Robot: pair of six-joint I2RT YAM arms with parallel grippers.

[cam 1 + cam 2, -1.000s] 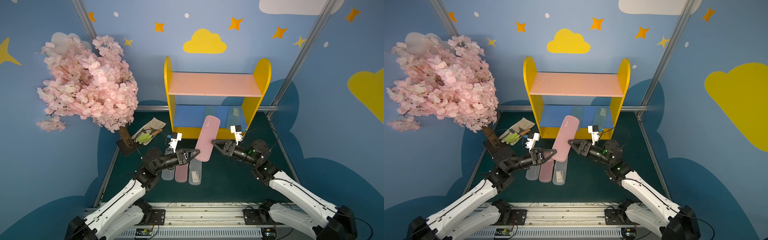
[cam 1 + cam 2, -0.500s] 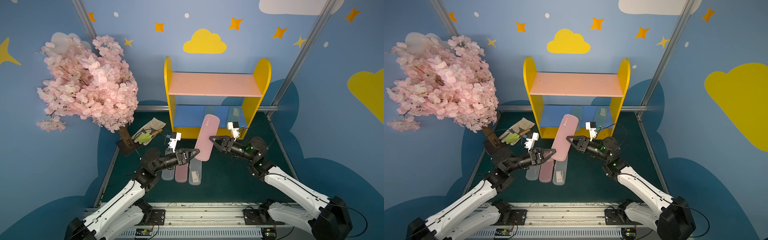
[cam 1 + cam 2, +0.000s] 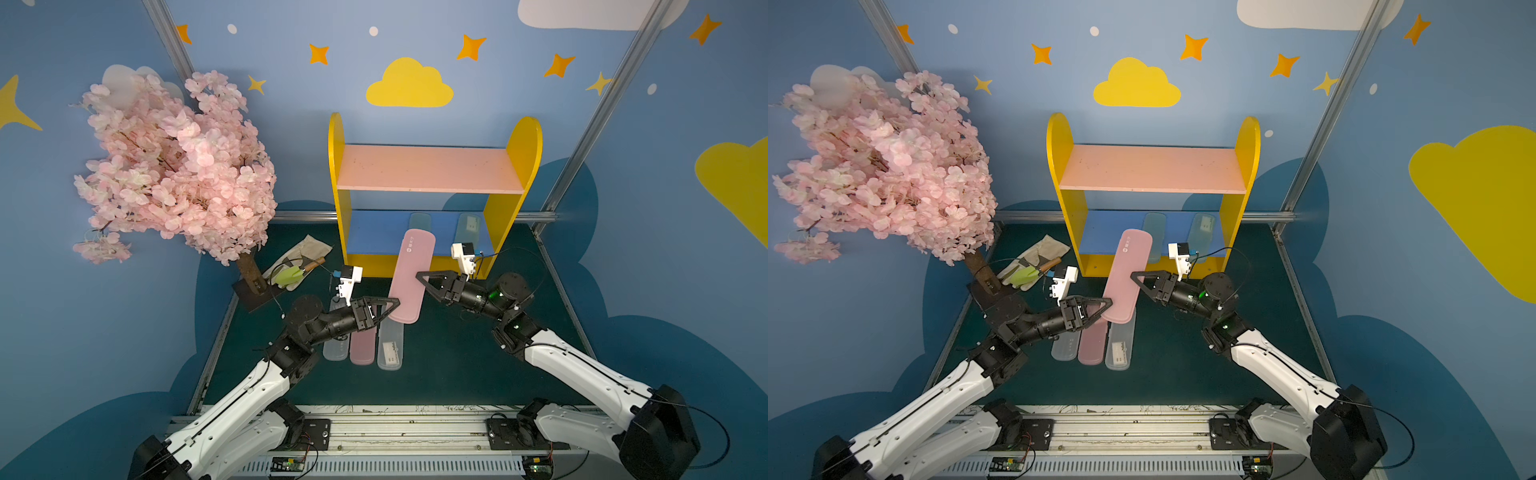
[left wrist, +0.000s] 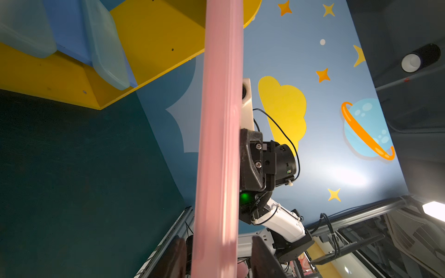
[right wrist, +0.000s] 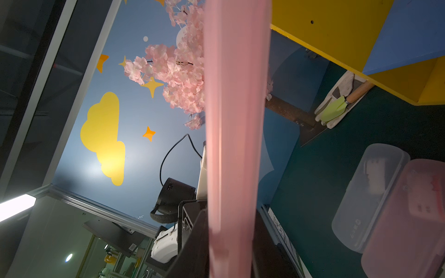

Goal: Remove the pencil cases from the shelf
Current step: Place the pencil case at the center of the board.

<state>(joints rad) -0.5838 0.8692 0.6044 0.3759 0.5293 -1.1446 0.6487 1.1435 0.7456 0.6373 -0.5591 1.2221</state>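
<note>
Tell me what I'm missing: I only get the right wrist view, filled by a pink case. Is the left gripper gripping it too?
Observer: No. In the left wrist view the left gripper stands open around the pink pencil case, a gap each side.
Operator: Anything left on the shelf?
Observer: Two pale teal cases lie on its blue lower board.
Operator: How many on the mat?
Observer: Three: a clear case, a pink case and a labelled clear case, side by side.

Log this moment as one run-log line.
pink pencil case: aloft between arms | right claw: shut on it | left claw: open around its near end | shelf: teal case, labelled teal case on blue board
</note>
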